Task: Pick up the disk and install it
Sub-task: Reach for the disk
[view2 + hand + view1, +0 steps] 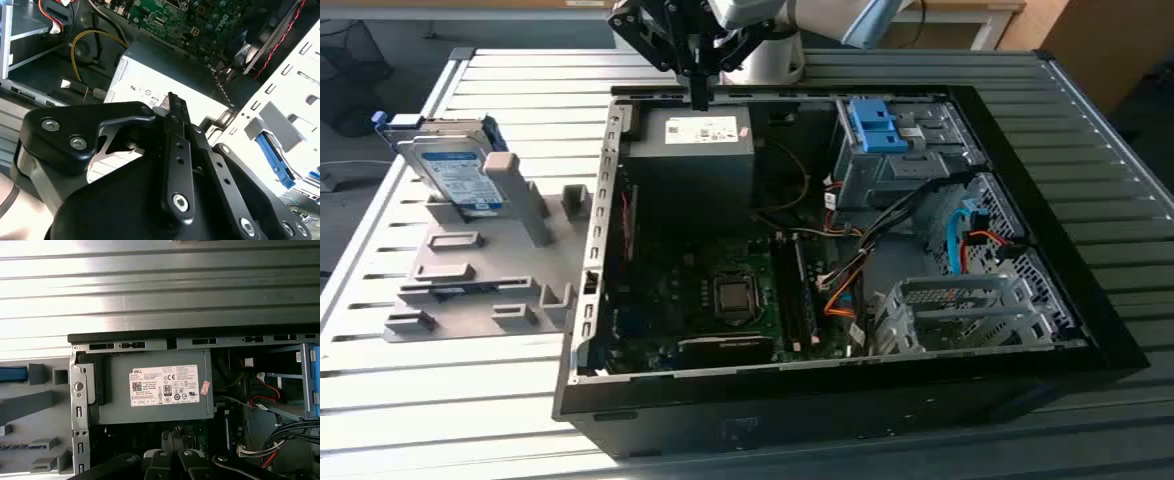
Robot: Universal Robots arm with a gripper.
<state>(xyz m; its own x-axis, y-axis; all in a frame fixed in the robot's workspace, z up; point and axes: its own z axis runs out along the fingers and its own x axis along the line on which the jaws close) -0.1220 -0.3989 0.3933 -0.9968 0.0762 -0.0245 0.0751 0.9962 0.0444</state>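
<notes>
Disk (454, 168): one, standing on edge and leaning in a grey slotted fixture (467, 290) on the slatted metal table (440, 400), at the exterior view's left, outside the case and well apart from the gripper.

Nearest in the exterior view is one open black computer case (854, 420). Inside it lie one green motherboard (707, 300), one bare silver drive cage (961, 310) towards the exterior view's right, and a tangle of orange and black cables (854, 270) between them. Farther back sit one grey power supply (694, 150) with a white sticker and one blue plastic bracket (874, 125) on a second cage.

Farthest, the single gripper (700, 98) hangs over the case's far rim, just above the power supply (155, 387). In the second wrist view its fingers (172, 107) are pressed together with nothing between them. The case's side wall stands between gripper and disk.
</notes>
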